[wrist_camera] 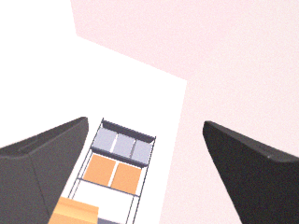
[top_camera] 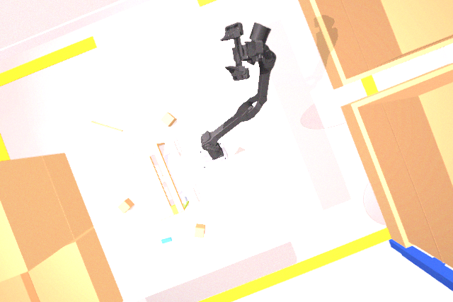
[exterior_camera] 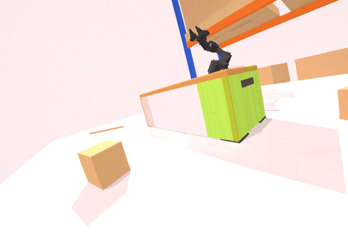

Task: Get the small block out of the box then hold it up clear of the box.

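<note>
The box (top_camera: 174, 209) (exterior_camera: 213, 108) stands on the table with orange edges, a green end and a pale front. Its long side runs from upper left to lower right in the top view. I cannot make out the small block or the shelf inside it. A small cyan piece (top_camera: 166, 240) lies on the table beyond the box's green end; I cannot tell whether it is the block. My gripper (top_camera: 224, 54) (exterior_camera: 193, 27) (wrist_camera: 147, 124) is open and empty, raised high and well away from the box. Its wrist view shows neither box nor block.
Wooden blocks (top_camera: 168, 119) (top_camera: 126, 205) (top_camera: 199, 230) stand around the box, one also near in the exterior view (exterior_camera: 104, 164). A thin stick (top_camera: 106, 126) (exterior_camera: 106, 130) lies on the box's far side from the arm. A storage rack (wrist_camera: 128, 131) shows in the wrist view.
</note>
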`<state>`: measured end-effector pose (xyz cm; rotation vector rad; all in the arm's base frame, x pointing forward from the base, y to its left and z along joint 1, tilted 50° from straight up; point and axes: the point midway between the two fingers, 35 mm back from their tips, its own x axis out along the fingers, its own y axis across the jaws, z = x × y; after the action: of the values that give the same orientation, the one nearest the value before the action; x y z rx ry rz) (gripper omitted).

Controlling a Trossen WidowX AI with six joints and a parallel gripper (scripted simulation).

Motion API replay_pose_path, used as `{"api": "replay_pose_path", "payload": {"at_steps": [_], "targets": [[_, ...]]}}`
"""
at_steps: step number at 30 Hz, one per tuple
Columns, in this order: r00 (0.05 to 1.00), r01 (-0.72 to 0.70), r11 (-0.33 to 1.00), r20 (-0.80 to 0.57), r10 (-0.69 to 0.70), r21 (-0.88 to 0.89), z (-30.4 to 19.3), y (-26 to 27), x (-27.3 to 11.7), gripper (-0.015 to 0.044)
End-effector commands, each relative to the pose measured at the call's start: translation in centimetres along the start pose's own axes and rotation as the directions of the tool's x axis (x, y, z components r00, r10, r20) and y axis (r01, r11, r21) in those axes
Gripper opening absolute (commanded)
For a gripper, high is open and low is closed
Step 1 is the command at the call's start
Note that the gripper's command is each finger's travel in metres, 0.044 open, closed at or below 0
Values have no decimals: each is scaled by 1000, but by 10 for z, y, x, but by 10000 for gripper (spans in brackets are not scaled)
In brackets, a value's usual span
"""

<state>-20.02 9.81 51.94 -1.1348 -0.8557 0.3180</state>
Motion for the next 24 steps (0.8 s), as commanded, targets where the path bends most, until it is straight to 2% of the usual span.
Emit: {"api": "replay_pose_path", "payload": {"at_steps": [1,3,7,11,17,20,24], "targets": [[1000,0,1000,-5,0,-1,-2,0,1,400],[999,-7,1000,-47,7,1,-20,-4,10,400],[986,-49,963,-140,88,263,-71,-11,46,400],[960,-58,862,-208,186,504,-116,-9,80,400],[880,-15,600,-275,389,800,-191,21,137,400],[841,26,502,-290,456,864,-213,36,154,400],[737,196,295,-339,585,935,-257,70,183,400]]}}
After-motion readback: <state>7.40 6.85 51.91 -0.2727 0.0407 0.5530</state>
